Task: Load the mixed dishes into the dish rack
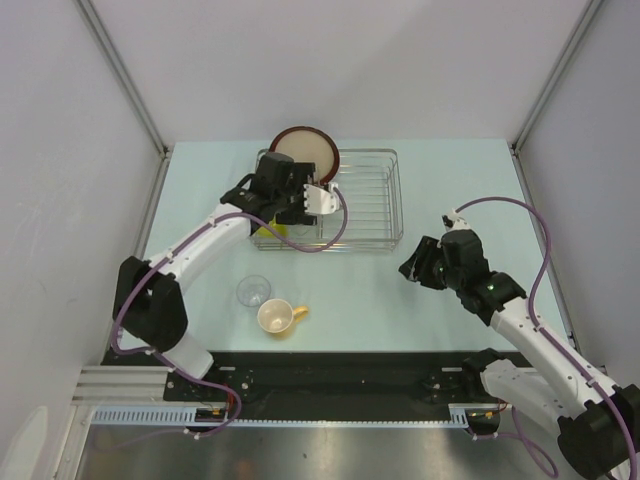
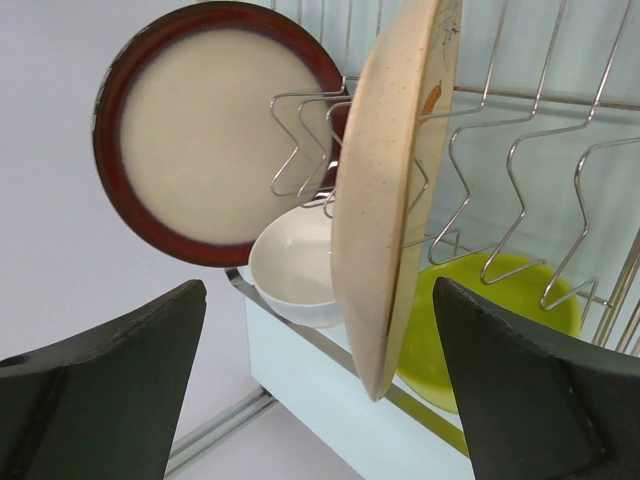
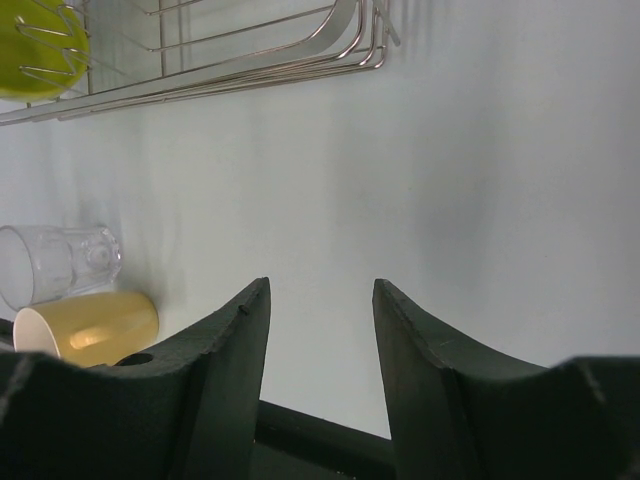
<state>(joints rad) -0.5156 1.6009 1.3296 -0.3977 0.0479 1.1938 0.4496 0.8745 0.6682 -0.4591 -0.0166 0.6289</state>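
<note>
Dish rack [image 1: 365, 205]: silver wire basket, far centre of the pale table [image 1: 450, 180]. Dark-red-rimmed beige plate [image 2: 215, 130]: I see it on edge at the rack's far-left corner, face toward the left wrist camera. Cream floral plate [image 2: 395, 190]: upright, edge-on to that camera, among the zigzag wire tines, just right of the red-rimmed one. White bowl [image 2: 295, 265]: low between the two plates, at the rack's rim. Lime-green bowl [image 2: 490, 330]: under the tines, to the right of the cream plate. Left gripper [image 2: 318, 288]: over the rack's left part, fingers [image 2: 110, 370] spread wide; the cream plate stands beyond the gap and neither finger touches it. Small clear glass [image 1: 253, 291]: on the table, near side of the rack, well apart from it; it stands upright. Tan-yellow handled mug [image 1: 277, 316]: just beside the glass, standing upright. Right gripper [image 3: 318, 295]: above bare table to the right of the rack, fingers parted by a modest gap, nothing between them.
</note>
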